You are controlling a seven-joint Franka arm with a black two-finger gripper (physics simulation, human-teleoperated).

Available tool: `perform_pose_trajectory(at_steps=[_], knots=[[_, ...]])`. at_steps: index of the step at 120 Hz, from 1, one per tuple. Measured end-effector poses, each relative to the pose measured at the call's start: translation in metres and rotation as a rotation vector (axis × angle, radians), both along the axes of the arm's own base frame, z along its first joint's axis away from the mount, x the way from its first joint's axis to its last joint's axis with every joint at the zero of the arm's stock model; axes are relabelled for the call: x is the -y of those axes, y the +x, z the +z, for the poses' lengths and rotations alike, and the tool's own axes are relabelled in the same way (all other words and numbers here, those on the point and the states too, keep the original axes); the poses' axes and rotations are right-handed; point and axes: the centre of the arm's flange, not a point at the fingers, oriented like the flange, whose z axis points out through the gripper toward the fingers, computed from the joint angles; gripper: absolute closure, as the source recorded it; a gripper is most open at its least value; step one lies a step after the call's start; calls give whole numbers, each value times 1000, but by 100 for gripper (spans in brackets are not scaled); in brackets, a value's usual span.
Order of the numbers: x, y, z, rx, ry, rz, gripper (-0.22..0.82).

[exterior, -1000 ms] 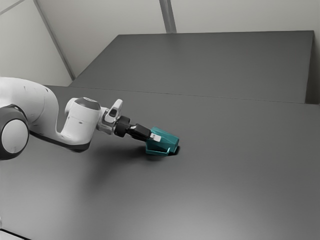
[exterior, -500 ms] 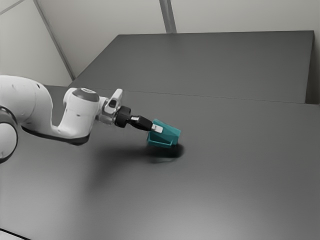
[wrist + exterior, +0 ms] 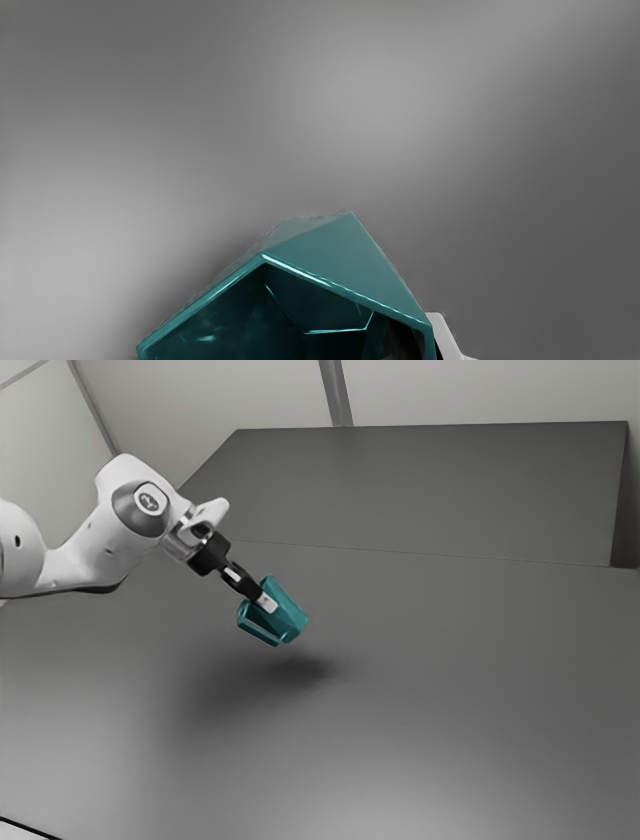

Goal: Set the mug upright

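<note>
In the exterior view my gripper (image 3: 264,601) is shut on the wall of the teal mug (image 3: 288,616), which hangs above the table, tilted. Its mouth faces up toward my hand and its base points down toward the exterior view's right; the handle loop is on its lower left side there. From the wrist view I look into the open mouth of the faceted mug (image 3: 340,260). There the gripper (image 3: 426,345) pinches the rim wall, with a pale fingertip outside it and a dark finger inside.
The grey table (image 3: 450,690) lies beneath the mug, with the mug's shadow on it. Farther back stands another dark grey surface (image 3: 430,490), in front of pale walls.
My hand has lifted the mug off the table, moved it toward the exterior view's left and pitched downward. The mug has swung from lying nearly on its side to a steeper tilt.
</note>
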Motion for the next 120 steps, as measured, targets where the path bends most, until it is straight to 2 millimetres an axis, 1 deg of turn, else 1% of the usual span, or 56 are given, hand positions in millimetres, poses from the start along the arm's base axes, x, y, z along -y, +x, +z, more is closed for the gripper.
perform_pose_trajectory(at_steps=[29, 43, 52, 62, 76, 92, 99, 107, 120], knots=[[1, -8, 18, -18, 265, -20, 79], [2, -19, 27, -24, 346, 0, 79], [-4, -29, 30, -31, 385, 27, 79], [-11, -39, 28, -47, 418, 65, 79], [-9, -49, 28, -51, 454, 98, 79], [-7, -61, 18, -57, 495, 133, 79], [-6, -68, 8, -63, 508, 149, 79], [-3, -70, 0, -57, 523, 165, 79], [-1, -70, -4, -40, 549, 190, 79]])
